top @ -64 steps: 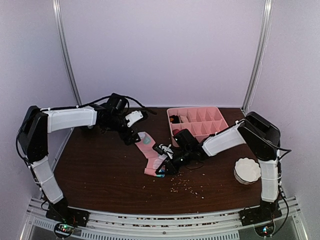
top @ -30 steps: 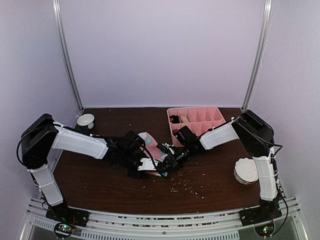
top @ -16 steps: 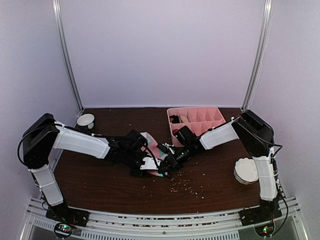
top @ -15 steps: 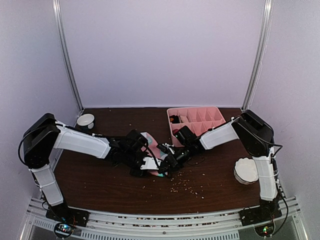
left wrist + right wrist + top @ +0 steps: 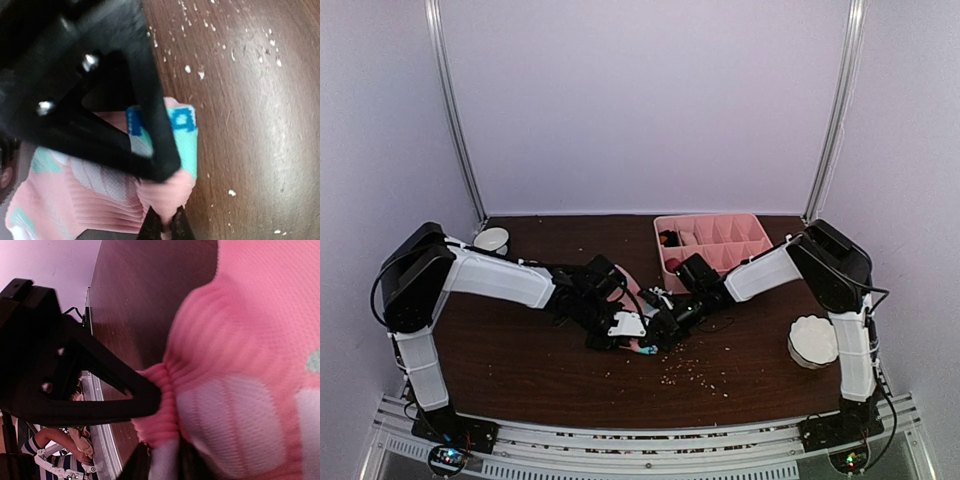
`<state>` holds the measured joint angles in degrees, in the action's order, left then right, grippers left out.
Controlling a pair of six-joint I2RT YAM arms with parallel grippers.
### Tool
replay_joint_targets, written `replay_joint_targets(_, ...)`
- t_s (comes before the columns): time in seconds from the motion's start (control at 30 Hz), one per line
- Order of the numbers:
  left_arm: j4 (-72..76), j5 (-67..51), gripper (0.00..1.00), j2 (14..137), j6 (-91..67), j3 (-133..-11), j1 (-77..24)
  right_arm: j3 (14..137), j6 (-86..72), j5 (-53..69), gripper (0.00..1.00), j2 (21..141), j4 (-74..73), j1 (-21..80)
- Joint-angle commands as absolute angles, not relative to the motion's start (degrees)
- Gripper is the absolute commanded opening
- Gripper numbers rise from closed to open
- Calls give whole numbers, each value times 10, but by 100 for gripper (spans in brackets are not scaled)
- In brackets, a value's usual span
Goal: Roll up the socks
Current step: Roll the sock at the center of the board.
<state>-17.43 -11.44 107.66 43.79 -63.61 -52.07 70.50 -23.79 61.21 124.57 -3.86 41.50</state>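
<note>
My left end effector (image 5: pixel 164 200) is clamping down on a fold of the pink sock (image 5: pixel 90 195). Its fingers (image 5: pixel 150 150) are closed together on the fabric, and the pinched ribbed knit is bulging out between them. A mint-green patch with blue lettering is showing right at that fold, just beside my upper finger.

My right end effector (image 5: pixel 152 432) is biting the same sock from the other side. It is squeezing a bunched ridge of ribbed pink cloth, with white and pale patches spreading out beyond the grip.

From the top camera, both my arms are reaching in low toward the middle of the bench (image 5: pixel 250 125). The two end effectors are meeting almost nose to nose there. The sock is lying on the bench between and under them, mostly hidden, with pink edges peeking out at the far and near sides.

Pale crumbs (image 5: pixel 192 70) are speckling the dark wood just beside the sock and on the near side of it. The pink divided tray (image 5: pixel 725 240) is sitting behind my right forearm, well apart from the grip. One white bowl (image 5: pixel 492 240) is standing at the far left by my left arm, and another white bowl (image 5: pixel 814 341) is resting at the right, near my right arm's upright link.
</note>
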Motion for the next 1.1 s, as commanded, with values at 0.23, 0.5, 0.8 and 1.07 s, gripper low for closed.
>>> replay_joint_targets(0.23, -339, -261, 0, 1173, 359, -710, -476, 570, -181, 381, 52, 1152, -75, 411)
replay_joint_targets(0.5, -442, -335, 0, 1193, 366, -758, -455, 459, -155, 246, 47, 1007, 0, 410)
replay_joint_targets(0.8, -573, -429, 0, 1240, 369, -835, -431, 379, -117, -22, 100, 814, 58, 426)
replay_joint_targets(1.07, -618, -460, 0, 1317, 358, -906, -397, 337, -229, 46, 99, 808, 152, 375)
